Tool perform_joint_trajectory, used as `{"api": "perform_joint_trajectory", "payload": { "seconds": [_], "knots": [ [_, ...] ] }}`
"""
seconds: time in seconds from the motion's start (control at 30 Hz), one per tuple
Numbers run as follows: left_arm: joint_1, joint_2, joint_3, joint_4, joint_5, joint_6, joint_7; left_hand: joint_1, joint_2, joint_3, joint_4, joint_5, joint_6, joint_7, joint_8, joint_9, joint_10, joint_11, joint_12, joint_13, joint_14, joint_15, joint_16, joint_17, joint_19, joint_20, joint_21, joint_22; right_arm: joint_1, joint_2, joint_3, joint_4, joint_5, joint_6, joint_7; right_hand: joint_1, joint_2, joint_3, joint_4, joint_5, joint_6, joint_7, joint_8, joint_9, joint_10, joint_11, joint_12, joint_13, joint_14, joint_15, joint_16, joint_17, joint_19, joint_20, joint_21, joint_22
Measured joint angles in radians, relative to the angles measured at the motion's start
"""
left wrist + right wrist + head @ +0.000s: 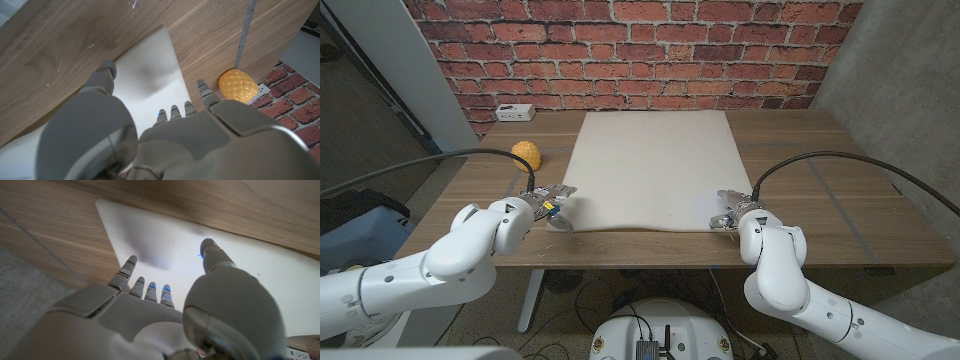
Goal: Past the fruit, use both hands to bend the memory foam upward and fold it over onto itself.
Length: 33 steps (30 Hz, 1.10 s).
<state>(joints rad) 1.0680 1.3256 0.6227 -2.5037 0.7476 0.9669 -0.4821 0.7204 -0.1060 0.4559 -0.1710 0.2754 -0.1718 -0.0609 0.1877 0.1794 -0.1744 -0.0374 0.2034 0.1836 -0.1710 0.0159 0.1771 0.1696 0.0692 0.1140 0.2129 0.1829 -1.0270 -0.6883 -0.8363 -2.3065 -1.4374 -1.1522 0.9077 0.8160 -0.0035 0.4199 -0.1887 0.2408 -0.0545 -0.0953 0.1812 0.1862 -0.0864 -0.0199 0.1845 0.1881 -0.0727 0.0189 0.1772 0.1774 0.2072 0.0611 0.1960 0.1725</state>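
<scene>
We see the foam, a pale sheet, lying flat on the table between the two hands. The left hand hovers at its near left corner, fingers spread, holding nothing. The right hand hovers at the near right corner, likewise spread and empty. A yellow fruit sits beyond the left hand, beside the foam.

White power strip at upper left of the wooden worktop, near its far edge; red brick wall across the top, grey concrete at right.
</scene>
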Motion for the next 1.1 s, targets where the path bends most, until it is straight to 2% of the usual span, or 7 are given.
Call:
{"api": "perform_joint_trajectory", "payload": {
  "seconds": [0.17,0.2,0.4,0.43,0.53,0.93,1.1],
  "knots": [
    [0.002,-0.003,-0.003,0.002,0.0,-0.007,-0.005,0.01,0.003,-0.006,0.006,0.0,0.002,-0.009,0.0,0.0,0.002,-0.002,0.0,0.0,0.0,0.0,0.0,0.0,0.0,0.0,0.0,0.001,-0.061,0.095,0.091,0.041,-0.053,0.04,0.029,0.044,0.0,0.015,-0.002,0.004,-0.012,-0.012,0.0,0.003,-0.016,-0.016,0.0,0.0,-0.005,-0.005,0.0,-0.001,0.0,0.0,0.0,0.0],
    [0.009,-0.007,-0.019,0.005,-0.002,-0.007,-0.005,0.01,0.003,-0.006,0.006,0.0,0.002,-0.009,0.0,0.0,0.004,-0.004,0.0,0.0,0.0,0.0,0.0,0.0,0.0,0.0,0.0,0.001,-0.067,0.107,0.102,0.047,-0.203,0.149,0.093,0.059,0.0,0.021,-0.001,0.004,-0.012,-0.012,0.0,0.003,-0.021,-0.022,0.0,0.0,-0.008,-0.001,0.0,-0.001,0.0,0.0,0.0,0.0],
    [0.013,-0.008,-0.025,0.006,-0.024,-0.012,0.0,0.016,0.008,-0.015,0.015,0.0,0.002,-0.009,0.0,0.0,0.004,-0.008,0.0,0.0,0.0,0.0,0.0,0.0,0.002,-0.009,0.0,0.001,-0.108,0.203,0.185,0.086,-0.249,0.191,0.113,0.117,-0.012,0.035,-0.002,0.004,-0.048,-0.033,0.0,0.003,-0.065,-0.035,0.0,0.0,-0.032,0.011,0.0,-0.001,0.0,0.0,-0.004,0.0],
    [0.022,-0.008,-0.043,0.007,-0.027,-0.014,0.002,0.016,0.008,-0.015,0.015,0.0,0.002,-0.009,0.0,0.0,0.003,-0.008,0.0,0.0,0.0,0.0,0.0,0.0,0.002,-0.009,0.0,0.001,-0.115,0.223,0.201,0.094,-0.359,0.307,0.182,0.117,-0.013,0.036,0.0,0.004,-0.048,-0.033,0.0,0.003,-0.066,-0.034,0.0,0.0,-0.034,0.009,0.0,-0.001,0.0,0.0,-0.004,0.0],
    [0.024,-0.007,-0.047,0.007,-0.037,-0.015,0.004,0.016,0.008,-0.015,0.015,0.0,0.002,-0.009,0.0,0.0,0.003,-0.008,0.0,0.0,0.0,0.0,0.0,0.0,0.002,-0.009,0.0,0.001,-0.132,0.274,0.24,0.109,-0.392,0.342,0.21,0.124,-0.02,0.039,0.002,0.004,-0.057,-0.035,0.0,0.003,-0.068,-0.032,0.0,0.0,-0.035,0.008,0.0,-0.001,0.0,0.0,-0.004,0.0],
    [0.009,-0.01,-0.048,0.019,-0.047,-0.024,0.0,0.02,0.012,-0.026,0.026,-0.006,0.002,-0.009,0.0,0.0,0.004,-0.008,0.0,0.0,0.0,0.0,0.0,0.0,0.002,-0.009,0.0,0.001,-0.16,0.382,0.32,0.122,-0.519,0.523,0.387,0.139,-0.034,0.038,0.011,-0.001,-0.116,-0.048,-0.004,0.002,-0.084,-0.027,0.0,0.0,-0.057,0.022,0.0,0.002,-0.011,0.003,-0.004,0.0],
    [0.001,-0.016,-0.045,0.025,-0.047,-0.034,-0.003,0.02,0.012,-0.033,0.033,-0.01,0.002,-0.009,0.0,0.0,0.004,-0.007,0.0,0.0,0.0,0.0,0.0,0.0,0.002,-0.009,0.0,0.001,-0.173,0.402,0.335,0.128,-0.535,0.554,0.386,0.163,-0.036,0.042,0.015,-0.001,-0.066,-0.053,0.019,0.002,-0.068,-0.074,0.025,0.0,-0.017,-0.005,0.014,0.002,0.02,-0.001,0.005,0.0]
  ]
}}
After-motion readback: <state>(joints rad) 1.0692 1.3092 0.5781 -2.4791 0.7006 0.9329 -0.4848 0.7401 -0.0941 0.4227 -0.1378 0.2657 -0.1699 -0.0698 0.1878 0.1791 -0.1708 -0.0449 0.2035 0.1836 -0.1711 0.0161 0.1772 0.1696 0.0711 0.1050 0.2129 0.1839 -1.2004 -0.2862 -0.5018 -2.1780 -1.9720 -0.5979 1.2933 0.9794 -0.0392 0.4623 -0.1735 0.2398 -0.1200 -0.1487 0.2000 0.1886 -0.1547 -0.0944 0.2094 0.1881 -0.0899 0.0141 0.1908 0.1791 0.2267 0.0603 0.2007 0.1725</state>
